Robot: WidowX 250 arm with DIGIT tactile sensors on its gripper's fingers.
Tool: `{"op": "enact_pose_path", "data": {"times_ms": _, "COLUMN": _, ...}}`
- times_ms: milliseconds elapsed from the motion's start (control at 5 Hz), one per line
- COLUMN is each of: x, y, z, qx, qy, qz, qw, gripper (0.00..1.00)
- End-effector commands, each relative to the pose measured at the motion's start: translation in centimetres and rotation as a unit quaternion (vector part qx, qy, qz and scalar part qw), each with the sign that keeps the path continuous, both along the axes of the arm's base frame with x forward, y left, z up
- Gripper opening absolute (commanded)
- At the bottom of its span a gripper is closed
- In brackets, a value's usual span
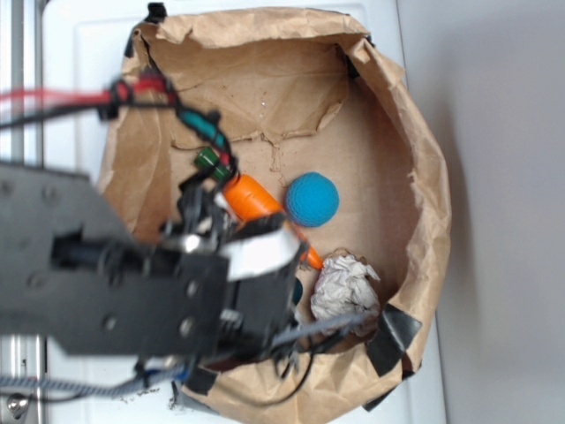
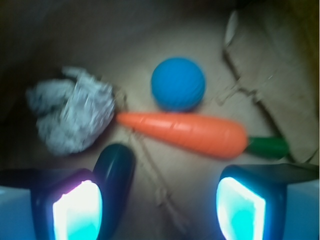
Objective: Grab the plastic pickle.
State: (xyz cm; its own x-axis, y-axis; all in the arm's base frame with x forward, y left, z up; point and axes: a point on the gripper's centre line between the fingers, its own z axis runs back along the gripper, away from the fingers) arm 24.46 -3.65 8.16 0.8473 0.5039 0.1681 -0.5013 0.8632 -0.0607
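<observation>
In the wrist view, the end effector (image 2: pixel 160 202) is nearest the camera, with its two pads (image 2: pixel 77 210) spread wide and nothing held between them. The plastic pickle (image 2: pixel 116 172) lies just beside the inner edge of the pad on the left of that view, partly overlapped by it, so it is off-centre in the open gap. In the exterior view only a small dark sliver of the pickle (image 1: pixel 297 290) shows beside the arm.

Beyond the pickle lies the orange carrot (image 2: pixel 187 132), running across the view with its green top (image 2: pixel 267 147) at one end. Its tip is close to the crumpled paper wad (image 2: pixel 70 115). Farthest away is the blue ball (image 2: pixel 178 83), just beside the carrot. All of the items rest on the floor of the brown paper bag (image 1: pixel 415 159).

Risks, as judged from this position:
- If the end effector descends without a sideways correction, a pad may land on the pickle and push it aside.
- The pickle looks smooth and rounded, so an off-centre pinch could squeeze it out.
- The paper wad lies near and could be caught along with the pickle.

Count: one pickle, one carrot, one ball, one paper wad, one bag.
</observation>
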Motion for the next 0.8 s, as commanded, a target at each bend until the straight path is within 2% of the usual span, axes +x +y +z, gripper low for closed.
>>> {"op": "enact_pose_path", "data": {"times_ms": 0, "x": 1.4, "y": -2.0, "z": -0.1, "qx": -0.058, "qy": -0.049, "qz": 0.054, "qw": 0.996, "gripper": 1.0}}
{"op": "enact_pose_path", "data": {"times_ms": 200, "x": 2.3, "y": -1.7, "z": -1.5, "qx": -0.056, "qy": -0.034, "qz": 0.063, "qw": 0.996, "gripper": 1.0}}
{"op": "enact_pose_path", "data": {"times_ms": 600, "x": 2.8, "y": -0.9, "z": -4.1, "qx": -0.024, "qy": -0.011, "qz": 0.072, "qw": 0.997, "gripper": 1.0}}
